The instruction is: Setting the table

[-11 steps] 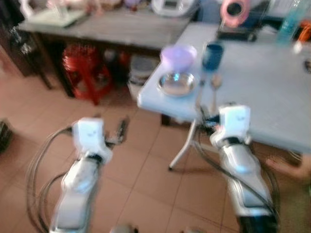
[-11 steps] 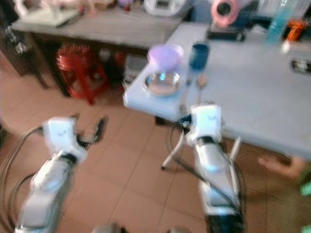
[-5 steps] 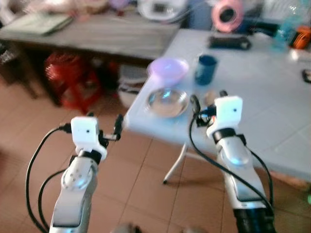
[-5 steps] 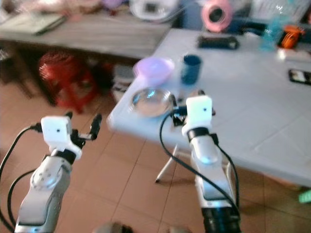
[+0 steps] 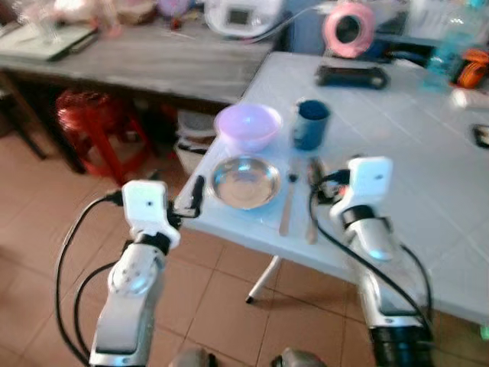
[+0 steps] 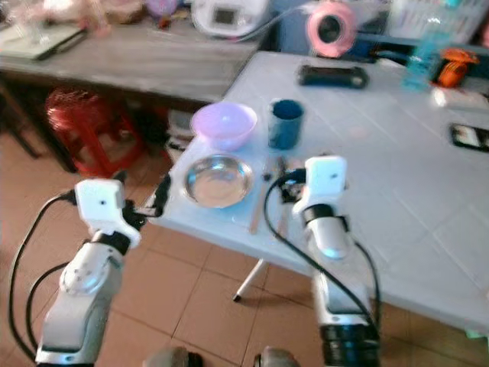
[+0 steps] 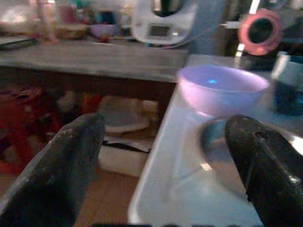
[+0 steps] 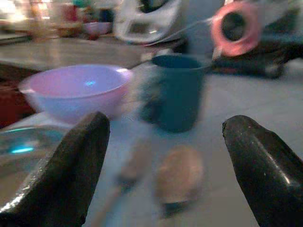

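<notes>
A lilac plastic bowl (image 5: 247, 126), a steel dish (image 5: 244, 182) and a dark blue cup (image 5: 310, 125) stand near the corner of the pale table (image 5: 405, 145). A wooden fork (image 5: 286, 205) and a spoon (image 5: 313, 195) lie beside the dish. My left gripper (image 5: 192, 200) hovers open at the table's corner, level with the dish (image 7: 227, 142) and the bowl (image 7: 220, 90). My right gripper (image 5: 325, 189) is open low over the table, with the spoon (image 8: 180, 177) lying between its fingers (image 8: 71, 165) and the cup (image 8: 177, 92) just beyond.
A grey counter (image 5: 153, 57) with a white appliance (image 5: 237, 14) runs along the far left. Under it stand a red stool (image 5: 92, 122) and a white tub (image 5: 200, 134). Farther on the table lie a pink round object (image 5: 348, 27), a black item (image 5: 351, 75) and a bottle (image 5: 451, 46).
The camera has moved closer to the table. My right gripper has come in over the table by the spoon, and my left gripper now sits at the table's corner.
</notes>
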You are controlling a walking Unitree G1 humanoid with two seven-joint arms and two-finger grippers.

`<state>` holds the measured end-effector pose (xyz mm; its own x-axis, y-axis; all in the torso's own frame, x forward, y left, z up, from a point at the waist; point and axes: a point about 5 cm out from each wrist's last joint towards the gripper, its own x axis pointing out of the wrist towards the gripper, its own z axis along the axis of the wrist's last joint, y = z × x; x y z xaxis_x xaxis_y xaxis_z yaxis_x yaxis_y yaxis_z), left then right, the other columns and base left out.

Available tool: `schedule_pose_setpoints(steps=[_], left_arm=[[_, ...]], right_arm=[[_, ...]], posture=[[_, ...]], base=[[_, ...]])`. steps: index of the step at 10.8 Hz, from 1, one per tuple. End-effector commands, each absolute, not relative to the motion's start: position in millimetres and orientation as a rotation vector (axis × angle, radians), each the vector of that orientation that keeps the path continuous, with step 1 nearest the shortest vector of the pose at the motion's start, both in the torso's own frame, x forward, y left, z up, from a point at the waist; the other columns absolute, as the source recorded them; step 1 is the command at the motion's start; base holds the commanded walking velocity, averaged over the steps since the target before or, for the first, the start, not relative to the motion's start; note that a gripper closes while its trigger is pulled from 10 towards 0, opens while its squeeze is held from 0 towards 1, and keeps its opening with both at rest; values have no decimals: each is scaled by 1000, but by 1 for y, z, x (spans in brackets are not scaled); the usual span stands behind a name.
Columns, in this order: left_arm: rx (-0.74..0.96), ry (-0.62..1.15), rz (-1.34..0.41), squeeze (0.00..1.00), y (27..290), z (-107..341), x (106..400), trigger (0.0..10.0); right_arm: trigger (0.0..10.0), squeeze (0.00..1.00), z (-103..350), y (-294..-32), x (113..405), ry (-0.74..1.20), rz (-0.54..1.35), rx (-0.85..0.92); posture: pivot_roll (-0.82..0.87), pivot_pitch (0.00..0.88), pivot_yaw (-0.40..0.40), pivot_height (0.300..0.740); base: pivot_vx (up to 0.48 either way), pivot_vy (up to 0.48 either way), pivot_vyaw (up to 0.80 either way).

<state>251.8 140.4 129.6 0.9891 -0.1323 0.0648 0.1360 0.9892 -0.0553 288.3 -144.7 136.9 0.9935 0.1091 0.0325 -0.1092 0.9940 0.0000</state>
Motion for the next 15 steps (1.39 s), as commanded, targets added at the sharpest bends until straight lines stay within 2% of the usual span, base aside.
schedule_pose_setpoints(steps=[1, 5, 8, 14, 15], left_arm=[[-48, -51, -119, 0, 144, 128, 250, 10000], [-42, -13, -121, 0, 145, 121, 238, 10000], [-28, -3, -125, 0, 147, 121, 234, 10000], [-19, 5, -142, 0, 144, 121, 233, 10000], [-18, 5, -142, 0, 144, 121, 233, 10000]], right_arm=[[10000, 0, 137, -136, 290, -15, 163, 34], [10000, 0, 134, -115, 300, 71, 234, 180], [10000, 0, 123, -110, 301, 158, 236, 243], [10000, 0, 125, -96, 309, 212, 255, 312], [9255, 0, 123, -93, 309, 243, 258, 327]], posture=[[4, 58, 36, 740], [22, 98, 44, 740], [33, 124, 47, 740], [33, 130, 44, 740], [37, 132, 44, 740]], base=[[0, 0, 0], [0, 0, 0], [0, 0, 0], [0, 0, 0], [0, 0, 0]])
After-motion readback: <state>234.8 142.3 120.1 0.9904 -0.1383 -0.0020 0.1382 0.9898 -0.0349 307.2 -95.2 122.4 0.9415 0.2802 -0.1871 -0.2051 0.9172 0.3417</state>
